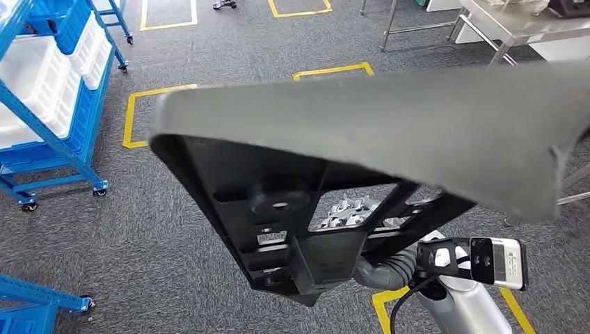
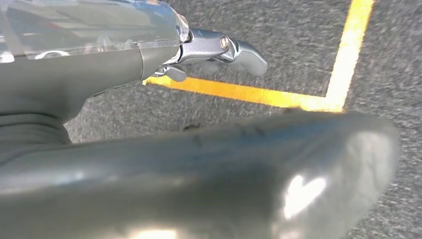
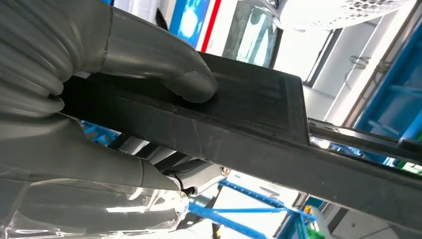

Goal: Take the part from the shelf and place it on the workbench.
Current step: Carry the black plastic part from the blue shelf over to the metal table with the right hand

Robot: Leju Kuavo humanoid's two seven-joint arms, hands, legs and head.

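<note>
At the right wrist, your right hand [image 3: 99,99] is clamped on the part [image 3: 249,119]: thick grey thumb [image 3: 164,67] pressed flat on one face of the black edge, fingers [image 3: 99,169] wrapped under the other side. Head view shows the same hand [image 1: 344,212] through the openings in the part's frame, silver arm [image 1: 459,303] coming up from below right with the wrist camera [image 1: 497,261] beside it.

Part [image 1: 348,153] is a large black piece, grey padded surface on top, ribbed black plastic frame with a round boss underneath. You're holding it up in the air, tilted, close to the head camera, above the grey carpet floor [image 1: 139,229]. It's not resting on anything.

Left hand [image 2: 219,50]: fingers stretched out over the carpet and a yellow tape line [image 2: 249,92], nothing between them that I can see, so it reads as released. A rounded grey surface sits close under the left wrist camera; can't tell what it is.

Further out: blue shelf rack [image 1: 56,83] on castors with white bins to your left, yellow floor boxes [image 1: 139,111] on the carpet, a steel desk [image 1: 515,28] at far right ahead.
</note>
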